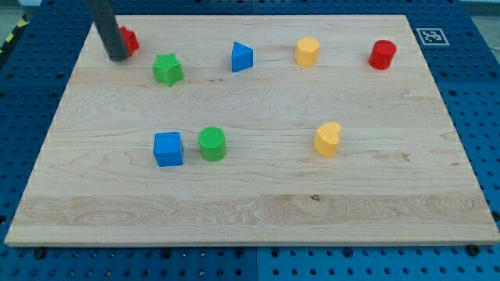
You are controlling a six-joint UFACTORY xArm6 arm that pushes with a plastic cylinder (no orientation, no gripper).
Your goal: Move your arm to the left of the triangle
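The blue triangle (241,57) lies near the view's top, a little left of centre. My tip (118,57) rests at the view's top left, far to the left of the triangle. It touches or nearly touches a red block (129,40), which the rod partly hides. A green star (167,69) lies between my tip and the triangle.
A blue cube (168,148) and a green cylinder (212,144) sit side by side at lower left. Two yellow blocks lie at top right of centre (307,51) and at mid right (328,140). A red cylinder (383,55) is at top right. The wooden board (250,211) sits on a blue pegboard table.
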